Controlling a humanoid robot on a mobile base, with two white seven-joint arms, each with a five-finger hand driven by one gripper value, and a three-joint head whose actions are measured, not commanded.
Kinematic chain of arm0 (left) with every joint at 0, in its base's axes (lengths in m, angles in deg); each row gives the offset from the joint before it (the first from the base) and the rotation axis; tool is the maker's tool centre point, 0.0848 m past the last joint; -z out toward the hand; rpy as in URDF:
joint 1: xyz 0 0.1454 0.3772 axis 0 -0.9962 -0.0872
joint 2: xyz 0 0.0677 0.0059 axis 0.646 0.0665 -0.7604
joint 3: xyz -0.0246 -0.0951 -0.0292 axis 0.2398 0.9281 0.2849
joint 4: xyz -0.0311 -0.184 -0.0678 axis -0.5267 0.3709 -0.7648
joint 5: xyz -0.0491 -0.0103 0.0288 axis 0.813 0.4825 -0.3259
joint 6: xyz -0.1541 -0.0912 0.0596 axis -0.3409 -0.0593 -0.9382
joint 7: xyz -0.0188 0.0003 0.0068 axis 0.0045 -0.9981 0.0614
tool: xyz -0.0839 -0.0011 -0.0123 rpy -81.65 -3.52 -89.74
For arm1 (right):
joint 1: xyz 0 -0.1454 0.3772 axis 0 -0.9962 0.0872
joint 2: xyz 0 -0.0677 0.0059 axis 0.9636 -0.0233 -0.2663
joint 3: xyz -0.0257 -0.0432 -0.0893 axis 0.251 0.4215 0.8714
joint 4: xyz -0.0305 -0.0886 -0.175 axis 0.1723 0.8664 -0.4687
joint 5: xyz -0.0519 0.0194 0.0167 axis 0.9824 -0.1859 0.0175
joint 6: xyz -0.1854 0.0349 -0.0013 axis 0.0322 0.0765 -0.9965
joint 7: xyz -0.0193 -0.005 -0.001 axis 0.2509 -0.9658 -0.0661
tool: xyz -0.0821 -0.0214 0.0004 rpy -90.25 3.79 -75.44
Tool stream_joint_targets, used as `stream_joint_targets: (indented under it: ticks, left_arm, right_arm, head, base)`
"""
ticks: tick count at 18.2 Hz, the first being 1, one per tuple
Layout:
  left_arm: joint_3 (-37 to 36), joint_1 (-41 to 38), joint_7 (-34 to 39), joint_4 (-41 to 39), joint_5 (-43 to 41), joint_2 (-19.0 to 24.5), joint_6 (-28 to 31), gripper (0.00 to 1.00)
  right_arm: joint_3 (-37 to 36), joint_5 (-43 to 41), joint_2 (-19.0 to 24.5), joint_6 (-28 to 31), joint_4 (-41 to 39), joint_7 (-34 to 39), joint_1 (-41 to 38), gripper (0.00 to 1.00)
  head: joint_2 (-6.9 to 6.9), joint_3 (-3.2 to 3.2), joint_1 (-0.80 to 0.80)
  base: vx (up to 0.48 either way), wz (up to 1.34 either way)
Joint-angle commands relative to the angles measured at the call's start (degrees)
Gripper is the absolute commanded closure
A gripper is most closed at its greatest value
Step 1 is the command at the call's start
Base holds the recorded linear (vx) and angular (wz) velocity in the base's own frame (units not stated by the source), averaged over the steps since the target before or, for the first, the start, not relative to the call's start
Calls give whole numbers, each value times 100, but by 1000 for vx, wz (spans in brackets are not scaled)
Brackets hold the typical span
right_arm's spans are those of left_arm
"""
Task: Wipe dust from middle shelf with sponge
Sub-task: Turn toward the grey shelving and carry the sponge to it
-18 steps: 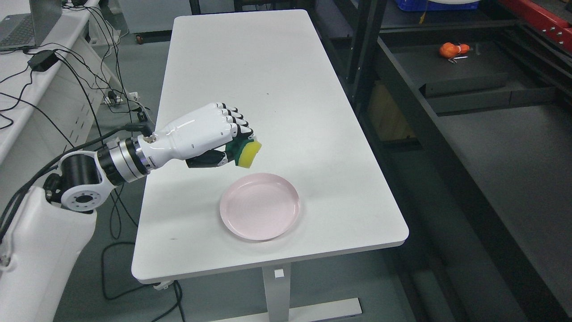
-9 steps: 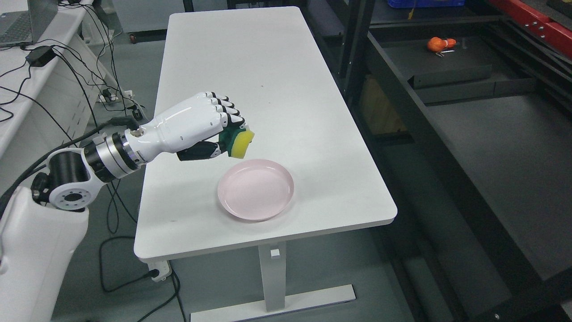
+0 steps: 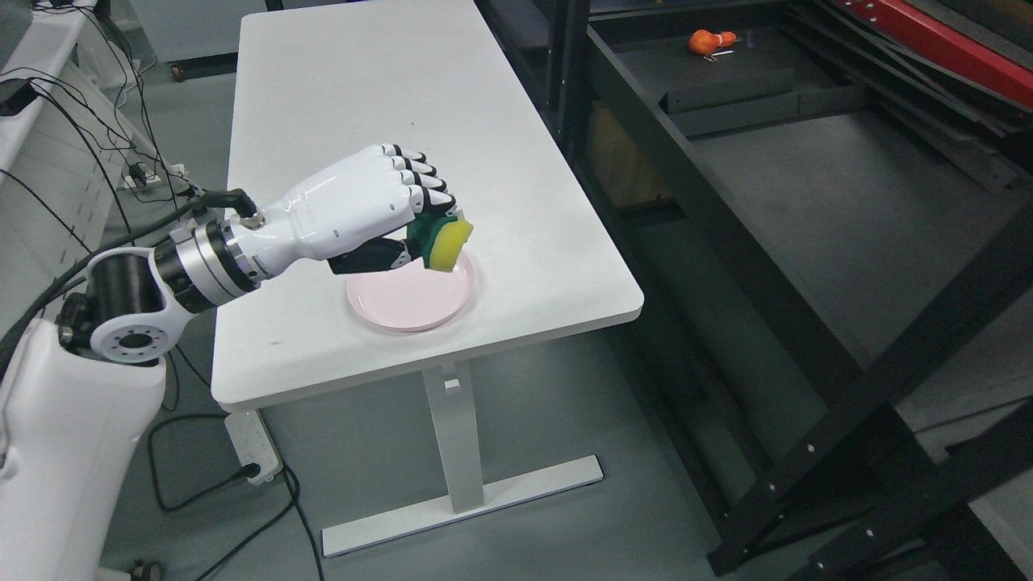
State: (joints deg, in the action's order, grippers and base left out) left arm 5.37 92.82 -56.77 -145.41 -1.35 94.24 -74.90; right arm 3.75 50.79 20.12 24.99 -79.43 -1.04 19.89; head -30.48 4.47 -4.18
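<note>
Fingers (image 3: pixel 420 190) of the left hand (image 3: pixel 355 214) curl tight around the sponge (image 3: pixel 442 242), yellow face outward for wiping, held above the pink plate (image 3: pixel 407 298) on the worktop (image 3: pixel 339 89), the dark shelf (image 3: pixel 807 194) well apart at 3 o'clock.

The robot hand (image 3: pixel 379 211) has a glossy white plastic shell with black finger joints and a shiny metal wrist ring; the sponge (image 3: pixel 442 240) looks porous, yellow foam on rough green scouring; the plate (image 3: pixel 407 303) smooth pink; the table (image 3: pixel 363 81) matt white; the shelf (image 3: pixel 807 161) matt black.
</note>
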Motion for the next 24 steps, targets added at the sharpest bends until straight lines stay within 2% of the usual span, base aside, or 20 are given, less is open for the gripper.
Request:
stream_joint_targets:
  ticks: [1,6,15,19,22,24]
  left_arm:
    - [-795,545,-9,-132,-3,-408,4,100]
    - [-1121,721,-18,-123,-30,-857,4,100]
    - [-1200,852,26,-114,172,-910,4,99]
    - [-1411,1554,-18,-1,146,-928,4,99]
    - [-1928,2257,-18,96,146,-963,4,99]
    - [-2271,2907,-18,306,146,-1313,4,99]
  right_arm:
    - [0,0,-100,420,-100,5,1,0]
    - [0,0,-100,420,-100,5,1,0]
    - [0,0,-100,420,-100,5,1,0]
    - [0,0,-100,420,-100,5,1,0]
    - [0,0,-100,420,-100,5,1,0]
    - [0,0,-100,420,-100,-4,1,0]
  head:
    - [0,0,0]
    - [0,0,0]
    - [0,0,0]
    - [0,0,0]
    - [0,0,0]
    - [1,0,0]
  base:
    - [-272,-182]
    - [-288,-217]
    - [-250,-590]
    - [-214,-932]
    - [-144,-953]
    - [-109,-1040]
